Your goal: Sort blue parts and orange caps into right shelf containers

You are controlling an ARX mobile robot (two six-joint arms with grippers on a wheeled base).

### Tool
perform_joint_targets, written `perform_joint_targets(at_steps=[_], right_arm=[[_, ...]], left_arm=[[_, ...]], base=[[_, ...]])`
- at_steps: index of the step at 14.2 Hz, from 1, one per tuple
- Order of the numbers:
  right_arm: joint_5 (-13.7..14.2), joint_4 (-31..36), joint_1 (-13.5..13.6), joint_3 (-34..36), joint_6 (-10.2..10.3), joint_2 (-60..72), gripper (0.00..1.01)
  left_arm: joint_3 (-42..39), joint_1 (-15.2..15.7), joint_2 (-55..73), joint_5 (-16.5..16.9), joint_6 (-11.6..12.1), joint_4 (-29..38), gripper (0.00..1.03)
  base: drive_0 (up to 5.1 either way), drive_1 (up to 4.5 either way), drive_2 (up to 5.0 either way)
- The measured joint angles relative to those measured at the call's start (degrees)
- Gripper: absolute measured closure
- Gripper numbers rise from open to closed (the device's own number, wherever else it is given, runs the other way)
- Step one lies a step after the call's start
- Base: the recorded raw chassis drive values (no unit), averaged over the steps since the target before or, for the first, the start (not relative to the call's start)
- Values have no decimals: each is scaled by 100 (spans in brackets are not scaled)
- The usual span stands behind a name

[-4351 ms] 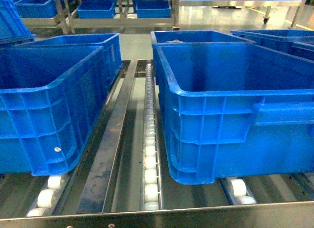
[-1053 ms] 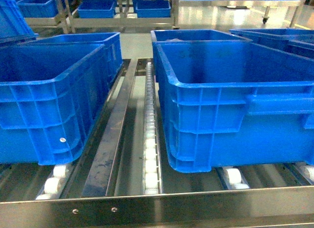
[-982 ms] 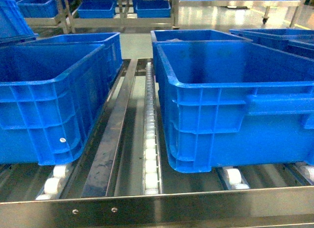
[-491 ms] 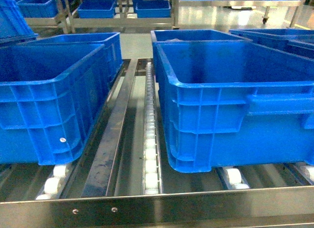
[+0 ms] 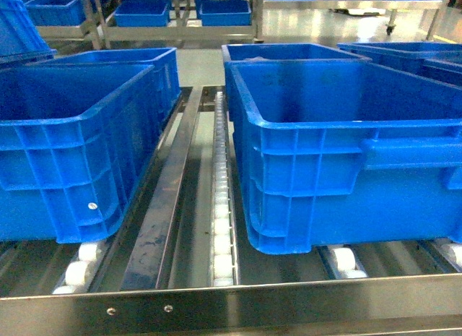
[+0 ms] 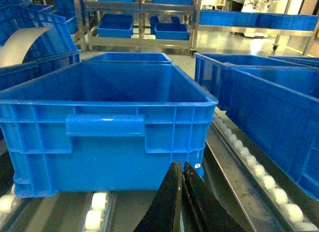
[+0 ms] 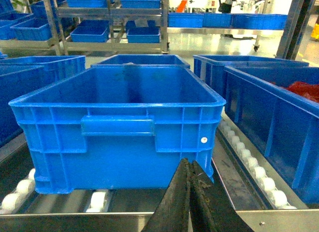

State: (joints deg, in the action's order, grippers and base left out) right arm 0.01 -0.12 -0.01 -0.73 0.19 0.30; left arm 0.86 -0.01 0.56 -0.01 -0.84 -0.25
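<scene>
Three big blue crates [image 5: 346, 148] [image 5: 68, 144] sit on a roller shelf [image 5: 220, 227]. The left gripper [image 6: 180, 179] and right gripper [image 7: 188, 178] both have fingers pressed together, holding nothing.

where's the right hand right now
Out of the head view; the right wrist view shows the right hand low, before the near crate, above the rack's front rail.

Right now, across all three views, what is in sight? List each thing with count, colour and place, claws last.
Front crates: three, bright blue, side by side on the roller rack; left one, middle one, right one.
Rear crates: three, blue, directly behind the front three.
Roller tracks: white wheels, running between and under the crates.
Red contents: some, inside the crate at far right of the right wrist view; cannot tell what.
Background shelves: metal, holding more blue crates.
Left claw: one, black, shut, empty.
Right claw: one, black, shut, empty.
</scene>
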Motion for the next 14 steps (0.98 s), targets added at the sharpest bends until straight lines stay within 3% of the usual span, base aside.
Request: perform_joint_targets(at_steps=[6, 7, 13, 14], right_arm=[[0, -11, 0, 0, 0, 0, 99], [0, -11, 0, 0, -2, 0, 99], [0, -11, 0, 0, -2, 0, 19], [0, -11, 0, 0, -2, 0, 6]], left_arm=[[0, 0, 0, -2, -2, 2, 101], [0, 0, 0, 0, 0, 0, 87], [0, 0, 0, -2, 0, 2, 6], [0, 0, 0, -2, 7, 2, 5]], base=[[0, 0, 0], [0, 0, 0], [0, 0, 0], [0, 0, 0]])
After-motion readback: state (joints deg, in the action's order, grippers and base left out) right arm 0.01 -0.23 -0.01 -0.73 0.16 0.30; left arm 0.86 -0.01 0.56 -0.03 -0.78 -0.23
